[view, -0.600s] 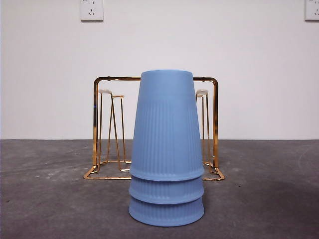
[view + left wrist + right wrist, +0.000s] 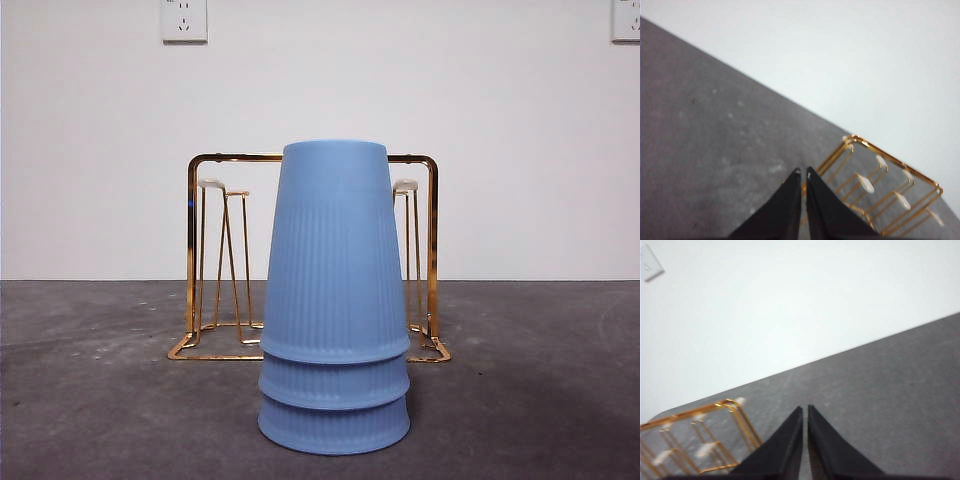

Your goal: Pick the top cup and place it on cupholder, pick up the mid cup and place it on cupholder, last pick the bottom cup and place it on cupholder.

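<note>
Three blue ribbed cups stand upside down, nested in one stack, at the table's front middle: the top cup (image 2: 335, 250), the mid cup's rim (image 2: 335, 382) and the bottom cup's rim (image 2: 335, 428). Behind the stack stands the gold wire cupholder (image 2: 192, 250), its pegs bare. The cupholder (image 2: 875, 192) also shows in the left wrist view, beyond my left gripper (image 2: 803, 173), which is shut and holds nothing. My right gripper (image 2: 805, 409) is shut and holds nothing too, with the cupholder (image 2: 695, 440) off to one side. Neither gripper appears in the front view.
The dark grey table (image 2: 100, 400) runs back to a white wall with two power sockets (image 2: 184, 20) high up. Open tabletop lies on both sides of the stack and the rack.
</note>
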`<state>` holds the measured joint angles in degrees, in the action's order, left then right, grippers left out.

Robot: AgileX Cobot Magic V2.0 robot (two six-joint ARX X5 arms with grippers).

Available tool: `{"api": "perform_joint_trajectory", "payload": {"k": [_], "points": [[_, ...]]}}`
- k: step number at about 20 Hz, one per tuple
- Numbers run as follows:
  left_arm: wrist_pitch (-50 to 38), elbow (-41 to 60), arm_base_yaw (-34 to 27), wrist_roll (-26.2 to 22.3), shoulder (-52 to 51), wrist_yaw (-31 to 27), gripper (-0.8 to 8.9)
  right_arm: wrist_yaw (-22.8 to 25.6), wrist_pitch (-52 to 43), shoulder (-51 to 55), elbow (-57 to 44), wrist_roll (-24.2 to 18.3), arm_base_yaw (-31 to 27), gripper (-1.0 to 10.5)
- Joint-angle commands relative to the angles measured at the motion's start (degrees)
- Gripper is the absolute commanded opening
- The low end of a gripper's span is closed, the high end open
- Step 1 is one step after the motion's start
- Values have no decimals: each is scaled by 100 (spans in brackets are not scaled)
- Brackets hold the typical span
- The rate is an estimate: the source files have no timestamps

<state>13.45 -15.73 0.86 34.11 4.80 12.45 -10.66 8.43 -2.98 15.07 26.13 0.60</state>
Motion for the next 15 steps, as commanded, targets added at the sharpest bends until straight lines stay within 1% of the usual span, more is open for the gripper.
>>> {"api": "perform_joint_trajectory", "payload": {"k": [1,4,7,10,11,15], "points": [[299,-509,-11,-433,289,190,10,-212,140,-304,411,-149,2,11],[691,-1045,-11,-933,678,413,10,-612,446,-730,914,-354,2,11],[1132,-1587,-9,-1491,1099,699,10,-1021,883,-1222,1451,-669,2,11],[1659,-2107,-9,-2100,1521,1161,10,-1543,1408,-1725,1980,-1095,2,11],[1886,-2306,-9,-2343,1681,1322,10,-1799,1628,-1926,2173,-1335,2,11],[2455,-2815,107,-2885,2055,1666,9,-2457,2485,-2498,2780,-2033,9,11]]}}
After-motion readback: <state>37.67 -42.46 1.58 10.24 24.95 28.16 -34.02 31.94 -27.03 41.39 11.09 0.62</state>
